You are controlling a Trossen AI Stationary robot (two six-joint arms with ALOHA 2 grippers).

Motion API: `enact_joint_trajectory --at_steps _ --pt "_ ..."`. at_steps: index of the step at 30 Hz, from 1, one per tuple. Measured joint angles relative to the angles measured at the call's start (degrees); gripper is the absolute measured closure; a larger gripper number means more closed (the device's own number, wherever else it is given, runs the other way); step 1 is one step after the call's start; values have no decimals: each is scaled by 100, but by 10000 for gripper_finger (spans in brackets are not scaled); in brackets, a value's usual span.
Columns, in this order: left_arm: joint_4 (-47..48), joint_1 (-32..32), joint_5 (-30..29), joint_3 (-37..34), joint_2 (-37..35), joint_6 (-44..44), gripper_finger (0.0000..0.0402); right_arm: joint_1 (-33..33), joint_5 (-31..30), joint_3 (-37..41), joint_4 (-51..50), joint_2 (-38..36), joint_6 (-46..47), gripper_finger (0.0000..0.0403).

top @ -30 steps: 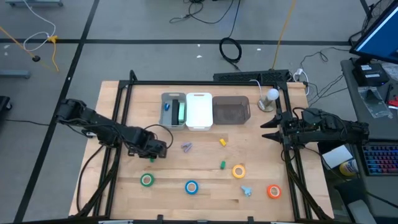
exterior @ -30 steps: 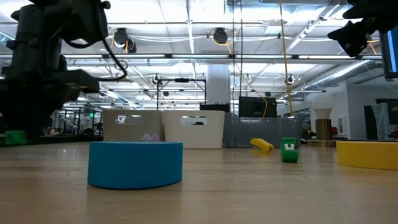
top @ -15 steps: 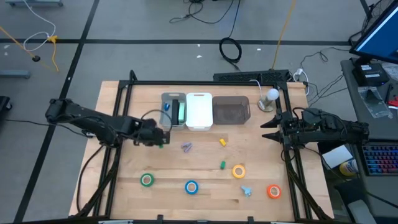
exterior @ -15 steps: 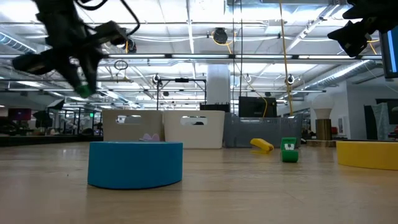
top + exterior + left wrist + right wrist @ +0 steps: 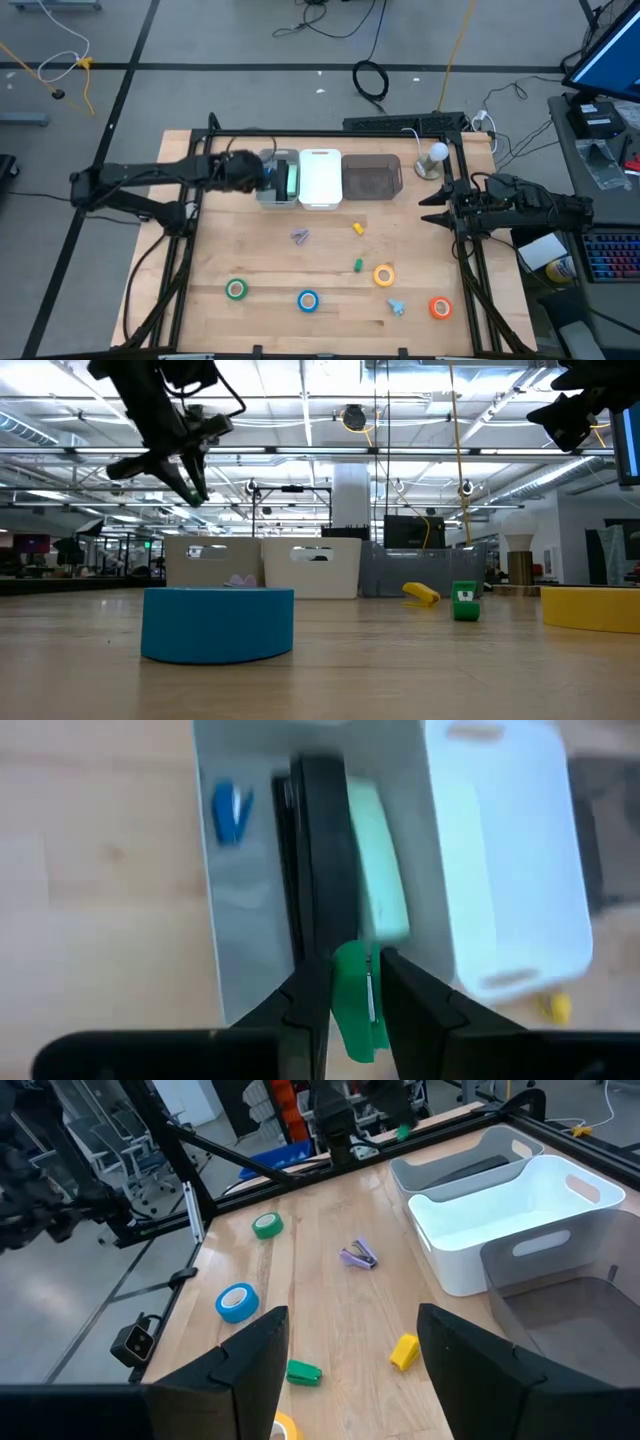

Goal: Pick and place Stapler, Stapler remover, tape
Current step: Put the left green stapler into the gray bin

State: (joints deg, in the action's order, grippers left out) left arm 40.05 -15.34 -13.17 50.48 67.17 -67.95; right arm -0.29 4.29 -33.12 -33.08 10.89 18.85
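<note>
My left gripper hangs over the light grey bin, shut on a small green staple remover; the low view shows it high above the table. In that bin lie a black stapler, a mint-green stapler and a blue staple remover. On the table lie the green tape, blue tape, yellow tape and orange tape. My right gripper waits open at the table's right edge, holding nothing. My left gripper pinches the green staple remover between its two fingers. The fingers slant downward toward the table's far side. The remover's end sticks out past the fingertips. It is lifted clear, above the grey bin.
A white bin and a dark see-through bin stand right of the grey one. Loose on the table: a purple remover, a yellow piece, a green piece and a pale blue remover. A lamp stands far right.
My left gripper has risen from the table's left middle with the green staple remover. It has swung toward the far edge and now hangs over the grey bin. The wrist has turned on the way. The remover is lifted clear.
</note>
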Motion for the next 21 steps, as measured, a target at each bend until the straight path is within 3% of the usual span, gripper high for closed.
enact_joint_trajectory --at_steps 10,21 --pt "-1032 -1081 287 6 545 1061 323 -1 -318 0 77 0 0 188" --pt "-994 -1813 571 54 1632 1578 323 -1 -304 0 72 0 0 188"
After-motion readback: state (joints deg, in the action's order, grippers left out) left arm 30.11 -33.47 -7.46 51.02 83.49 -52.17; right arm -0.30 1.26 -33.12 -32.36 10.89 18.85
